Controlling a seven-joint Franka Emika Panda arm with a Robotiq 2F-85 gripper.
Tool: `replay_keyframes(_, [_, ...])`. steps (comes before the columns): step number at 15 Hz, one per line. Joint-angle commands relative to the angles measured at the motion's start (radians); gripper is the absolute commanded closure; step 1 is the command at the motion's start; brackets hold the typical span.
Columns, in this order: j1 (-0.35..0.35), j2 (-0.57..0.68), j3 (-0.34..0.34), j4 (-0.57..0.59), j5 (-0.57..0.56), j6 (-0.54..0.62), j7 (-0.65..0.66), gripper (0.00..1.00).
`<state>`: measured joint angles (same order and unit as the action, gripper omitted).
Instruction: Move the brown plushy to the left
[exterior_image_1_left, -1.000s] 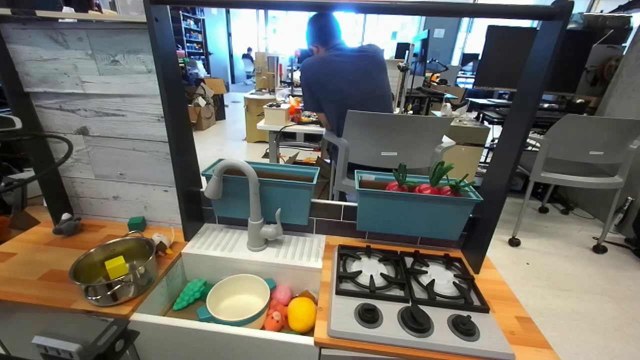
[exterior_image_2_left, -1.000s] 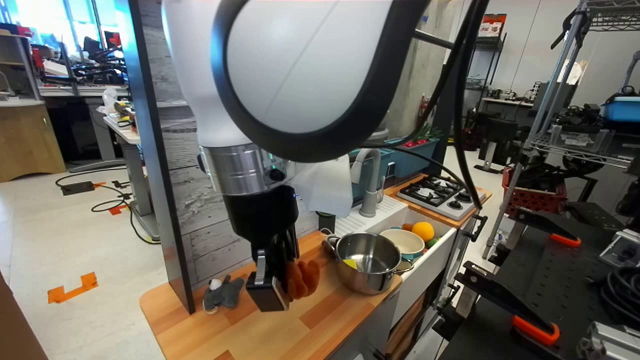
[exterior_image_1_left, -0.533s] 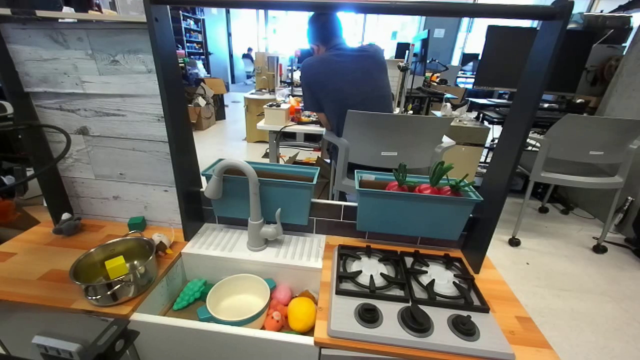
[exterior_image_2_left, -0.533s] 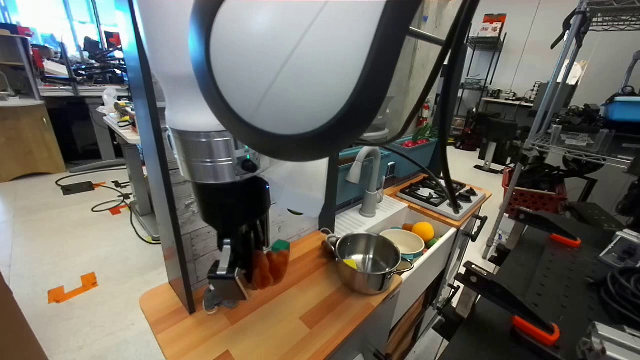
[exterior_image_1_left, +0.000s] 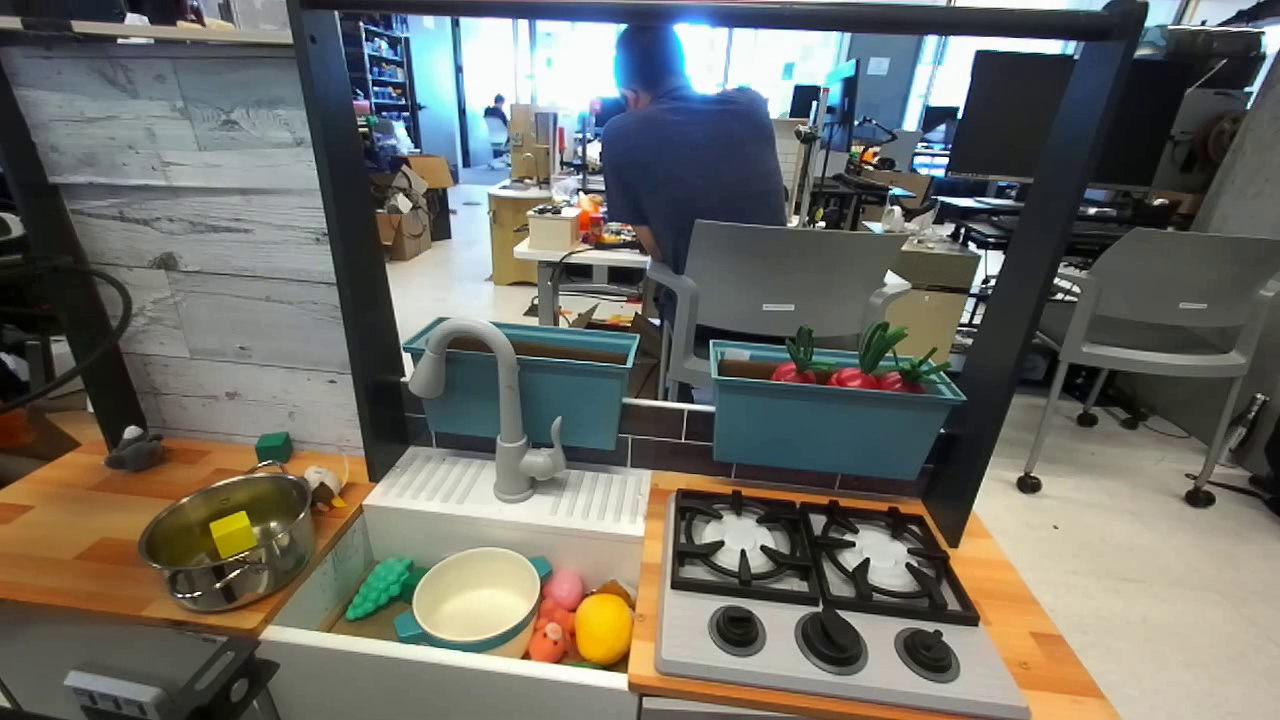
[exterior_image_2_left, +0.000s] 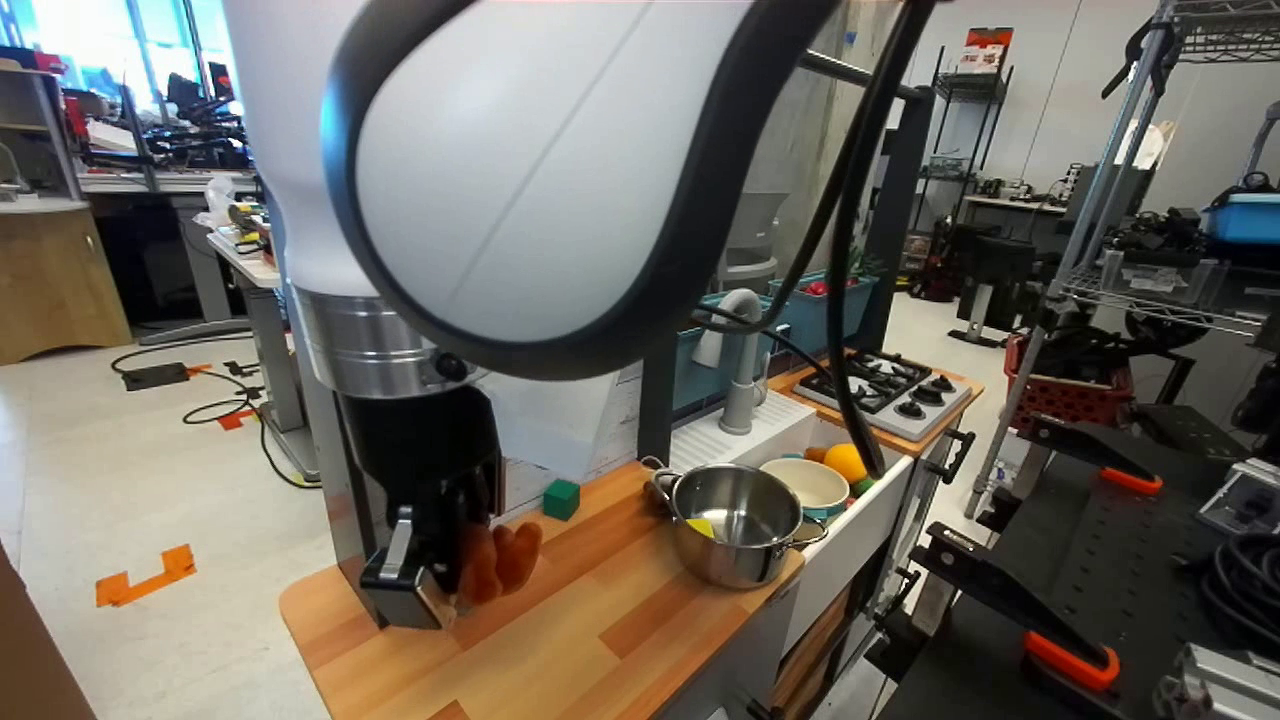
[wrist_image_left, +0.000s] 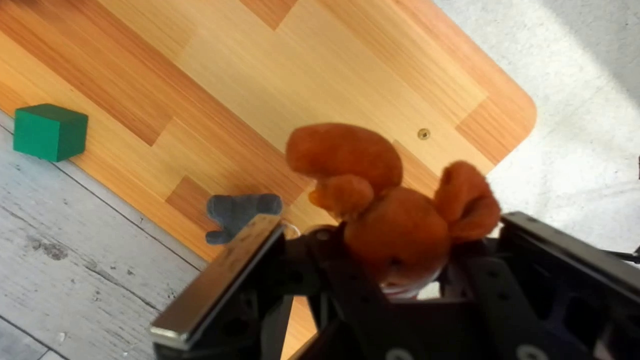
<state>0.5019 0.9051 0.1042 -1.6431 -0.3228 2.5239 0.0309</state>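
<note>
- Wrist view and both exterior views share the wooden counter.
- White arm: fills the upper middle of an exterior view, reaching down over the counter.
- Person: in an exterior view only, back turned.
- Sink: in both exterior views.
- Steel pot: on the counter next to the sink, in both exterior views.
- Gripper: clearest in the wrist view; its jaws stand apart only by the width of the brown plush toy clamped between them.
- That toy is held over the counter, near its rounded corner.
- Toy grapes: in the sink, in an exterior view only.
- Grey toy: on the counter, partly covered in the wrist view, uncovered in an exterior view.
- Green block: at the counter's back edge, in all three views.
- Yellow block: inside the pot, in both exterior views.
- Screw: wrist view only, in the counter top.
</note>
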Motion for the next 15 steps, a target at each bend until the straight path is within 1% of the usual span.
replay_keyframes(1, [0.033, 0.044, -0.032, 0.054, -0.021, -0.018, 0.03, 0.57])
replay_keyframes(2, [0.008, 0.023, -0.008, 0.02, -0.002, -0.004, 0.006, 0.74])
replay_keyframes(4, [0.013, 0.038, -0.014, 0.031, -0.003, -0.004, 0.009, 0.6])
replay_keyframes(5, [0.013, 0.041, -0.015, 0.035, -0.003, -0.004, 0.01, 0.57])
replay_keyframes(15, [0.014, 0.042, -0.016, 0.038, -0.004, -0.004, 0.01, 0.57])
